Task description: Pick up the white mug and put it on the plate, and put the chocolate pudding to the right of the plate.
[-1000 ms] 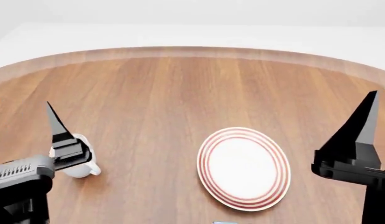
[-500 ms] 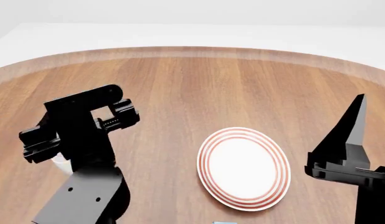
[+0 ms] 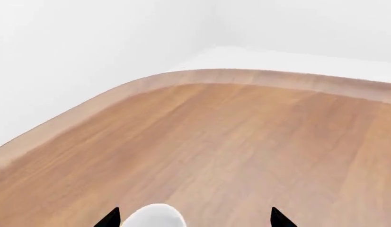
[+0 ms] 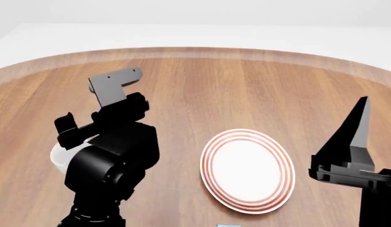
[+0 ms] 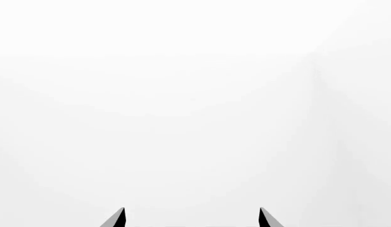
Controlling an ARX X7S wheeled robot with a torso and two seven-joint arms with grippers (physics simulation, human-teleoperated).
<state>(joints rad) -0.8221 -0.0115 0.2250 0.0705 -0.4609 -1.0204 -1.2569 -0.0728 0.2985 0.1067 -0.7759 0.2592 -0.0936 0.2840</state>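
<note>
The white mug (image 4: pixel 57 156) stands on the wooden table at the left, mostly hidden behind my left arm (image 4: pixel 112 156) in the head view. In the left wrist view the mug's top (image 3: pixel 152 217) lies between the spread fingertips of my open left gripper (image 3: pixel 194 220), close to one fingertip (image 3: pixel 111 219). The plate (image 4: pixel 248 170), white with red rings, lies bare right of centre. My right gripper (image 5: pixel 192 218) is open and empty, held up at the right of the plate (image 4: pixel 358 137). Of the chocolate pudding only a light blue sliver (image 4: pixel 227 225) shows at the head view's bottom edge.
The round wooden table (image 4: pixel 195 85) has a raised curved rim (image 3: pixel 182 78) with white wall behind it. The right wrist view shows only white wall.
My left arm has reached forward and swung over the mug, its wrist turning; it now hides most of the mug. The right gripper has barely shifted.
</note>
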